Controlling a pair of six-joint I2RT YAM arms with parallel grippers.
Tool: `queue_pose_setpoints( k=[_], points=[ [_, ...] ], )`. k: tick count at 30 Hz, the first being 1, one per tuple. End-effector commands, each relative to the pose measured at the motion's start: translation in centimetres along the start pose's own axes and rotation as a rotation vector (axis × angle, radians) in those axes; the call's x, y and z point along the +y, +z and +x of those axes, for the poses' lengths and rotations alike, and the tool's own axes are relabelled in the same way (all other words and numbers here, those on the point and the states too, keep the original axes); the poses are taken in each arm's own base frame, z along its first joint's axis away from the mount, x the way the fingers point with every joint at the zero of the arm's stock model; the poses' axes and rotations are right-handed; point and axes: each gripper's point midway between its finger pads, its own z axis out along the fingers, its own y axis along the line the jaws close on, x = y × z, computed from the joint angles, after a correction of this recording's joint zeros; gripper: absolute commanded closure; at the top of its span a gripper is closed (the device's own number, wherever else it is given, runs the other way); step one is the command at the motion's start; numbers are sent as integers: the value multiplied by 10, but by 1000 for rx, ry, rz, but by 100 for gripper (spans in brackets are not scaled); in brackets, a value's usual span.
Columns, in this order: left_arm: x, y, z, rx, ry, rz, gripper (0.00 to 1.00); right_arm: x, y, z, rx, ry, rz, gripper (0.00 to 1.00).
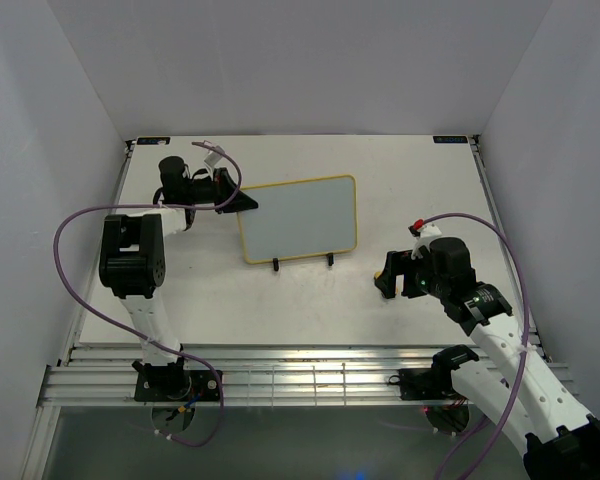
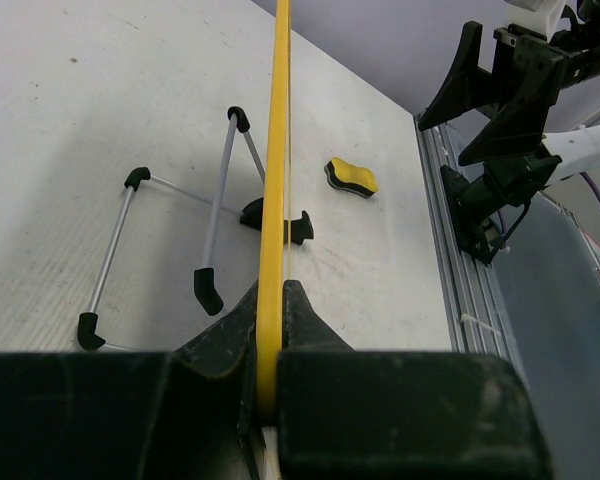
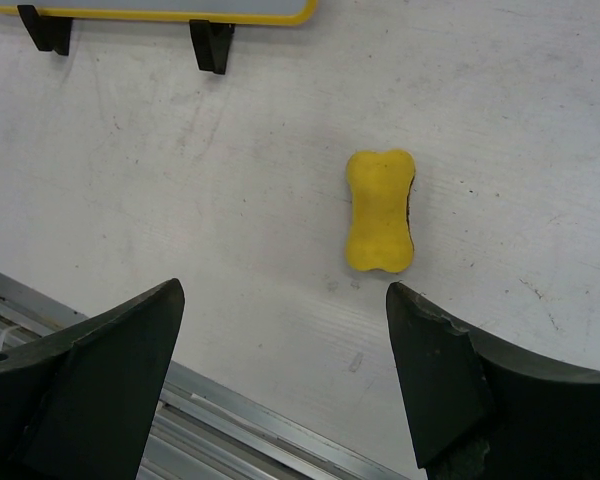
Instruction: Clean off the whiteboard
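Top view, board: the whiteboard point(image 1: 298, 218) stands mid-table on a wire stand point(image 1: 276, 265), its face apparently blank, with the left gripper point(image 1: 245, 203) at its left edge.
Left wrist, grip: jaws clamped on the thin yellow rim point(image 2: 277, 150). It looks slick, so the board could slip or tip off the spindly stand.
Right wrist, eraser: a bone-shaped yellow eraser point(image 3: 380, 209) lies flat on the scuffed table point(image 3: 130, 180). The right gripper point(image 3: 282, 300) is spread wide and empty. A skewed descent could nudge the eraser away.

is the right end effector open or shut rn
Open. In the right wrist view the right end effector has its fingers wide apart, holding nothing; the yellow eraser lies on the table beyond them.
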Motion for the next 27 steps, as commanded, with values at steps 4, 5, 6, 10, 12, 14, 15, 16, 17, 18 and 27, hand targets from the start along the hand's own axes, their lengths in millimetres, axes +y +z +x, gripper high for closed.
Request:
queue_pose_setpoints(
  k=[4,5,6,10,12,14,15,16,17,18,27],
  points=[
    [-49,-12,18,86,98,223,73,6,0,-9,-39,-23,-29,13],
    [-48,-11,17,81,96,211,69,6,0,-9,-39,-23,-29,13],
    [-48,-11,18,79,95,205,66,6,0,-9,-39,-23,-31,13],
    [-48,-10,13,65,118,173,57,6,0,-9,-38,-23,-32,13],
    [-48,-9,10,58,124,157,2,6,1,-8,-38,-23,-32,13],
    [-49,-9,10,56,127,153,2,6,1,-8,-38,-21,-32,13],
    [-48,-9,10,51,134,143,2,6,1,-8,-37,-23,-32,13],
    [-49,-9,9,52,138,145,2,6,1,-8,-36,-22,-35,13],
    [-48,-9,9,50,138,140,2,6,1,-8,-36,-24,-35,13],
    [-47,-9,9,48,138,136,2,6,1,-8,-36,-24,-35,13],
    [-12,-32,-1,-39,91,-87,2,6,2,-7,-29,-21,-33,13]
  ],
)
